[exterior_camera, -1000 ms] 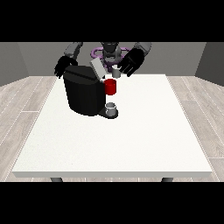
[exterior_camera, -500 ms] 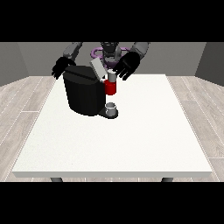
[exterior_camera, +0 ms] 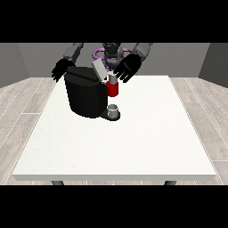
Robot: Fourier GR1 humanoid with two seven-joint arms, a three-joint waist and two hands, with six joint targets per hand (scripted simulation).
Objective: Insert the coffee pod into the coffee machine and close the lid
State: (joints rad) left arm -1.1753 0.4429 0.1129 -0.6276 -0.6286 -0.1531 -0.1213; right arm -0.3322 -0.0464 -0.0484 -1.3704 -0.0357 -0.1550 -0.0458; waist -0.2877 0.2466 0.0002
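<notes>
A black coffee machine (exterior_camera: 85, 95) stands on the white table (exterior_camera: 116, 142), left of centre and towards the back. Its grey lid (exterior_camera: 99, 70) is tilted up and open. A red part (exterior_camera: 112, 87) sits at the machine's front, above a small grey cup (exterior_camera: 113, 110) on the drip base. The hand at the view's right (exterior_camera: 127, 67) hovers just right of the raised lid, fingers spread and straight. The hand at the view's left (exterior_camera: 61, 70) hangs behind the machine's upper left corner, fingers relaxed. The silver coffee pod is just above the red part, by the hand at the view's right.
The robot's torso (exterior_camera: 111, 51) stands behind the table's far edge. Wide bare table surface lies in front of and to the right of the machine.
The hand at the view's right has drifted left and slightly down, closer to the raised lid. The lid, the machine and the other hand look unchanged.
</notes>
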